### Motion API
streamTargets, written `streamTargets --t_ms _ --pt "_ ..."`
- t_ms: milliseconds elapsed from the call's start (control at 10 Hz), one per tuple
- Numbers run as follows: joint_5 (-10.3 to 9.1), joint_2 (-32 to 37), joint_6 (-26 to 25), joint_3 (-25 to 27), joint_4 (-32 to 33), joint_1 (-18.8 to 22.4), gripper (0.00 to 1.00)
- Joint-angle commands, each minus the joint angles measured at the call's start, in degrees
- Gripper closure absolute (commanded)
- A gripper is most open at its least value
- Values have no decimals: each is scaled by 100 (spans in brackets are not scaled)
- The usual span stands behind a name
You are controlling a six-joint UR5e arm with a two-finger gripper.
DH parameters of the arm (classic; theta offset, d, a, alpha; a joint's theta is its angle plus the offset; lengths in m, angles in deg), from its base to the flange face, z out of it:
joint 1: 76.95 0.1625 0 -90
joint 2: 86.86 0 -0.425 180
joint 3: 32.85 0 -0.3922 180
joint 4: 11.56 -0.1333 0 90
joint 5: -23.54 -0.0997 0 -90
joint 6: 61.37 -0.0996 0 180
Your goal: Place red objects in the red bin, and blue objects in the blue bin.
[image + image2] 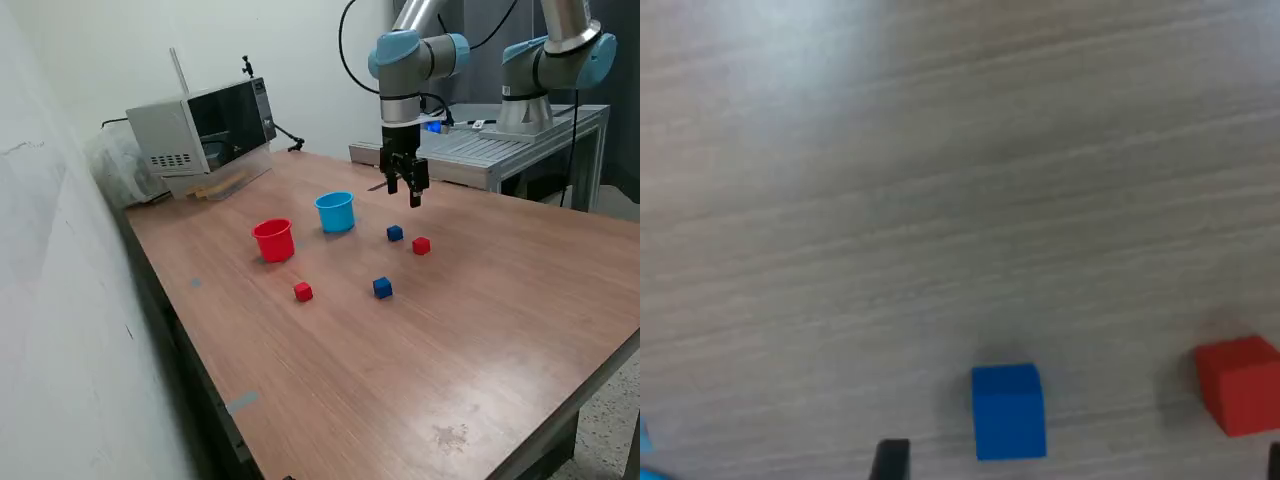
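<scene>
Upright red cup (pixel 273 240), blue cup (pixel 336 212) (interiors unseen)

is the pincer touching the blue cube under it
Apart. The exterior view shows the pincer hanging above the blue cube, with bare table between them.

Bright, even light; wrist view soft and blurred, with pale glare on the table (pixel 940 150).

I count two red cubes, one (pixel 421 245) and another (pixel 303 291), and two blue cubes, one (pixel 395 233) and another (pixel 382 288). There is one red cup (pixel 273 240), one light-blue cup (pixel 336 212), and one microwave (pixel 203 127) on the table (pixel 400 380).
</scene>
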Motion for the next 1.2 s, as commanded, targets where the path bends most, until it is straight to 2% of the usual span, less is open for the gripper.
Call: streamTargets --t_ms 0,1100 --pt "0 -199 99 -37 194 -19 0" --pt "18 -789 310 -336 204 -238 0"
